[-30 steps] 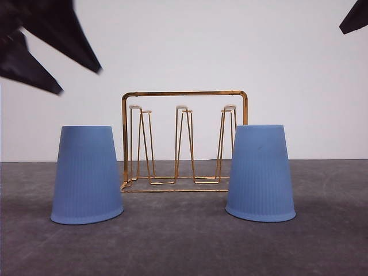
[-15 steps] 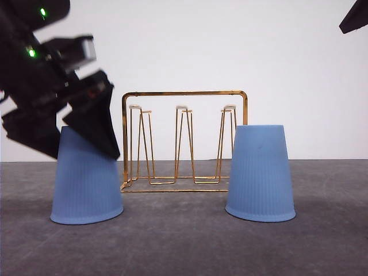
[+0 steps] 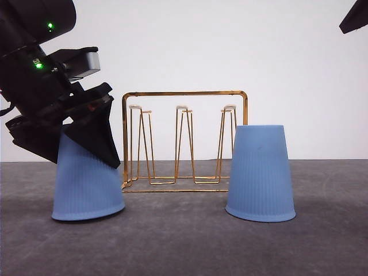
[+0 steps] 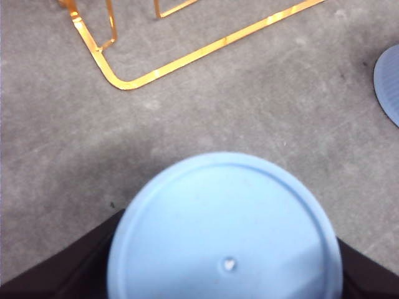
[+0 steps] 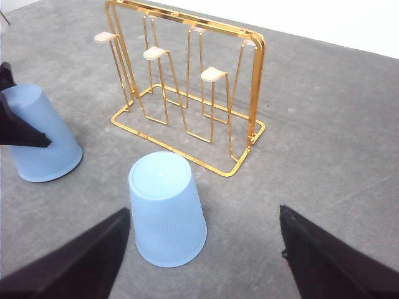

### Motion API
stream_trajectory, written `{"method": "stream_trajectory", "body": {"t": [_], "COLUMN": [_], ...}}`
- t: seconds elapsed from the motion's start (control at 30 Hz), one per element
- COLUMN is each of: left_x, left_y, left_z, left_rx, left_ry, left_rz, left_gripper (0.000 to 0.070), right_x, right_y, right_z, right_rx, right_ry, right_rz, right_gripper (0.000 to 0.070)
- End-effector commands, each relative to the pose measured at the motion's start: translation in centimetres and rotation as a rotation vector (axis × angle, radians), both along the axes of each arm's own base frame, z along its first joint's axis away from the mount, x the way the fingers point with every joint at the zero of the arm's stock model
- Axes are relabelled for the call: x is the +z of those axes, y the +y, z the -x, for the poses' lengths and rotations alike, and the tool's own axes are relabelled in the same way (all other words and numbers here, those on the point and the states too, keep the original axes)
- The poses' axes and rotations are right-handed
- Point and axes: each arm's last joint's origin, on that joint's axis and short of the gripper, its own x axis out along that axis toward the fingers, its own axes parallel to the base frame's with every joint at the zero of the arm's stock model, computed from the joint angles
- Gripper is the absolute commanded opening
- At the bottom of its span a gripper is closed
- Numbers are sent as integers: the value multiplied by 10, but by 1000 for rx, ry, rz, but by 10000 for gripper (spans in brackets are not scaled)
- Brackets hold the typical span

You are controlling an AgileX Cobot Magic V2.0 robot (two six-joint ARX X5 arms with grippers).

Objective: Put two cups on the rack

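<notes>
my left gripper (image 3: 72, 141) is down over the top of the left cup (image 3: 87, 184), which is held upside down just above the grey table (image 3: 184, 241) at the left of the front view. a dark finger (image 3: 95, 138) lies against the cup's upper right side and another dark part covers its upper left, so my fingers sit on either side of it. the cup is tipped a little, its top leaning left. from my left wrist i look straight down on its pale round base (image 4: 224, 230), with dark fingertips (image 4: 68, 274) at both edges of it; they look closed against the cup, though i cannot tell how firmly.

just right of that cup stands the gold wire rack (image 3: 184, 141), upright on the table, its arched frame around three pairs of narrow pegs with pale tips (image 3: 181, 107). every peg is bare. a corner of its flat base wire (image 4: 124, 81) shows in my left wrist view, near the cup but apart from it.

further right is the second cup (image 3: 260, 172), also upside down, standing level in front of the rack's right end. my right gripper (image 5: 199, 249) hangs above it, fingers spread wide to either side, touching nothing.
</notes>
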Motion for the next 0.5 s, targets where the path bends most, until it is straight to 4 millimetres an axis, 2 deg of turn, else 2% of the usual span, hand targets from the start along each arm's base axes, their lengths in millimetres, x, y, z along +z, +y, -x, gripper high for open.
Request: {"method": "stream_trajectory", "body": {"t": [0.0,0.23,0.47], "left_x": [6,38,89], "left_y": [-3,-4,-6], "left_z": [-1,-3,-6], "left_rx": [-9,-9,-7], "left_ry": [-8,-24,-11], "left_rz": [15,23,15], "left_gripper": [345,346,346], "right_x": [7,7,7], "right_y": [0,0,0], "right_z": [0,0,0], "right_rx": [3,2,2], "right_ry": [-29,-27,-27], "right_rz": [-1,-4,-4], "right_gripper": [487,487,487]}}
